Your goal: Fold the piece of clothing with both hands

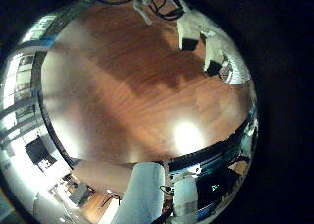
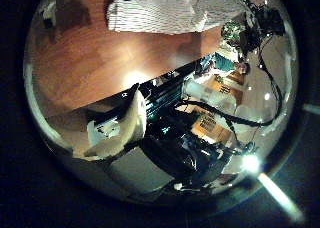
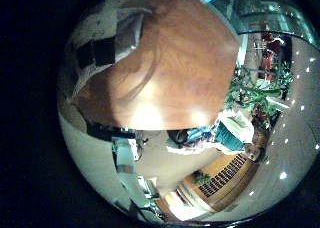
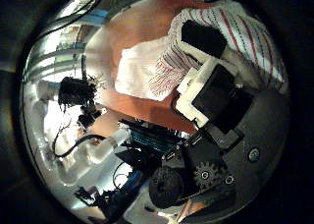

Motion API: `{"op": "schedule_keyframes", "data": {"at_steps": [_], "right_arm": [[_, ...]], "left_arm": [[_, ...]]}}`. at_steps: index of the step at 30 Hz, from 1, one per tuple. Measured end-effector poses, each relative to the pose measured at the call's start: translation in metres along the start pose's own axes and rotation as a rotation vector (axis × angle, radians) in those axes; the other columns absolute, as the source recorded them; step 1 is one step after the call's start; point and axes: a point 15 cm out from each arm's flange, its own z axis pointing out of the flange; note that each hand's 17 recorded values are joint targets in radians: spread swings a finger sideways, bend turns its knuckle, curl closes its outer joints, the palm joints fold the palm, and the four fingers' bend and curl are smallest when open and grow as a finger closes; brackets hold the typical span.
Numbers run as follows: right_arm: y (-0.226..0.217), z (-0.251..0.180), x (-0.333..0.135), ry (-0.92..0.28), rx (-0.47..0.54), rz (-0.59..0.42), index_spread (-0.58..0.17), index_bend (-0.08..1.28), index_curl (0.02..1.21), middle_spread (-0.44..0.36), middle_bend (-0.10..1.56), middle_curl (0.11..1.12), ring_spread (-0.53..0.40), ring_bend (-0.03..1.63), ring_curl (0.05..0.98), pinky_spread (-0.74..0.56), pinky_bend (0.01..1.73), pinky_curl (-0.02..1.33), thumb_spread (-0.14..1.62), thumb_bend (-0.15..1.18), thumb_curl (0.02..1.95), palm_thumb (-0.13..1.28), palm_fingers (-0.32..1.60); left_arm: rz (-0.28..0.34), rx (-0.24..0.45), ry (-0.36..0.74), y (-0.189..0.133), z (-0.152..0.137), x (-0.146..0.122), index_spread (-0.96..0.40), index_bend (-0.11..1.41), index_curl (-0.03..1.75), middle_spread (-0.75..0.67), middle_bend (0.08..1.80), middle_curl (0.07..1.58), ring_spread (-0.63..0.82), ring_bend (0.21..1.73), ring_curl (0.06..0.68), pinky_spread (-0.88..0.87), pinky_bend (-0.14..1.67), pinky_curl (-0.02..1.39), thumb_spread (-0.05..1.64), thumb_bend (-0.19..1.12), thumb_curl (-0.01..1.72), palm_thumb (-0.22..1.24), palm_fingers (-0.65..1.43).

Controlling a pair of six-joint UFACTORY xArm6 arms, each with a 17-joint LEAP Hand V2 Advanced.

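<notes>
The garment is a striped cloth. In the right thumb side palm view it (image 4: 155, 69) lies close under the palm on the wooden table (image 4: 132, 37), bunched in folds. My right hand (image 4: 211, 82) has its thumb laid across the cloth, which shows on both sides of it. In the left thumb side palm view the garment (image 2: 165, 8) lies flat on the table, away from the palm. My left hand (image 1: 196, 39) hangs over bare table with relaxed fingers that hold nothing.
Bare wooden table top (image 1: 137, 86) fills the left little finger side palm view, with a bright light spot (image 1: 186, 136) on it. The table edge (image 2: 150, 83) shows in the left thumb side palm view, with room clutter beyond it.
</notes>
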Motion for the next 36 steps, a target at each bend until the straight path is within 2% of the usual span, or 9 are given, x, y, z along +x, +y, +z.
{"op": "schedule_keyframes", "data": {"at_steps": [5,9,17,22,25,27,29,30,36], "right_arm": [[-0.038,0.004,-0.068,0.081,-0.04,-0.096,-0.261,1.08,0.85,-0.118,1.34,0.74,-0.209,1.37,0.72,-0.23,1.27,0.77,1.17,-0.01,0.71,1.01,1.15],[-0.059,0.041,-0.13,0.144,-0.108,-0.19,-0.256,1.08,0.84,-0.117,1.35,0.73,-0.207,1.38,0.721,-0.23,1.26,0.78,1.17,-0.01,0.73,1.0,1.16],[-0.083,0.098,-0.206,0.187,-0.101,-0.299,-0.253,1.08,0.82,-0.119,1.35,0.72,-0.204,1.38,0.717,-0.24,1.25,0.79,1.15,-0.03,0.73,0.89,1.15],[-0.098,0.098,-0.215,0.158,-0.042,-0.313,-0.3,0.83,0.76,-0.15,1.23,0.66,-0.224,1.35,0.658,-0.36,1.18,0.72,1.19,-0.02,0.69,0.79,1.03],[-0.099,0.089,-0.208,0.133,-0.03,-0.303,-0.333,0.42,0.69,-0.184,1.02,0.61,-0.273,1.36,0.639,-0.46,1.29,0.7,1.21,-0.02,0.66,0.76,0.57],[-0.096,0.075,-0.207,0.107,-0.011,-0.307,-0.361,0.26,0.63,-0.189,0.89,0.57,-0.28,1.33,0.62,-0.47,1.37,0.7,1.22,-0.02,0.65,0.74,0.39],[-0.09,0.061,-0.211,0.053,0.005,-0.332,-0.388,0.24,0.58,-0.167,0.71,0.52,-0.237,1.21,0.582,-0.35,1.3,0.71,1.22,-0.02,0.64,0.73,0.06],[-0.086,0.054,-0.216,0.02,0.009,-0.356,-0.395,0.23,0.56,-0.157,0.64,0.49,-0.208,1.16,0.562,-0.29,1.28,0.7,1.22,-0.02,0.63,0.73,0.0],[-0.05,0.014,-0.189,-0.138,0.05,-0.36,-0.413,0.19,0.46,-0.127,0.41,0.38,-0.067,1.02,0.442,-0.02,1.22,0.62,1.23,-0.01,0.61,0.73,0.01]], "left_arm": [[-0.06,0.005,0.035,0.023,0.006,-0.03,-0.01,0.17,0.34,0.1,0.24,0.39,0.01,0.84,0.279,0.02,0.49,0.51,1.17,-0.02,0.31,0.4,0.22],[-0.084,-0.005,0.066,0.037,0.017,-0.042,-0.01,0.17,0.34,0.09,0.24,0.4,0.0,0.84,0.278,0.01,0.49,0.5,1.17,-0.02,0.31,0.4,0.22],[-0.129,0.007,0.088,0.057,0.021,-0.06,-0.01,0.17,0.34,0.09,0.24,0.4,-0.01,0.84,0.275,0.0,0.49,0.5,1.17,-0.02,0.31,0.4,0.22],[-0.138,0.007,0.088,0.06,0.021,-0.063,-0.01,0.17,0.34,0.08,0.24,0.41,-0.01,0.84,0.275,0.0,0.49,0.49,1.17,-0.02,0.31,0.4,0.23],[-0.137,0.007,0.087,0.06,0.021,-0.063,-0.01,0.17,0.34,0.08,0.24,0.41,-0.01,0.85,0.275,0.0,0.49,0.49,1.17,-0.02,0.32,0.4,0.23],[-0.136,0.009,0.088,0.059,0.02,-0.062,-0.01,0.17,0.34,0.08,0.24,0.41,-0.01,0.85,0.275,0.0,0.49,0.49,1.17,-0.02,0.32,0.4,0.23],[-0.133,0.008,0.087,0.058,0.02,-0.06,-0.01,0.17,0.34,0.08,0.23,0.41,-0.01,0.85,0.274,0.0,0.49,0.49,1.17,-0.02,0.32,0.4,0.23],[-0.129,0.008,0.086,0.057,0.02,-0.059,-0.01,0.17,0.34,0.08,0.23,0.41,-0.01,0.85,0.273,0.0,0.49,0.49,1.17,-0.02,0.32,0.41,0.23],[-0.119,0.007,0.08,0.051,0.017,-0.049,-0.01,0.17,0.34,0.08,0.23,0.41,-0.01,0.85,0.271,0.0,0.5,0.49,1.17,-0.02,0.31,0.41,0.23]]}}
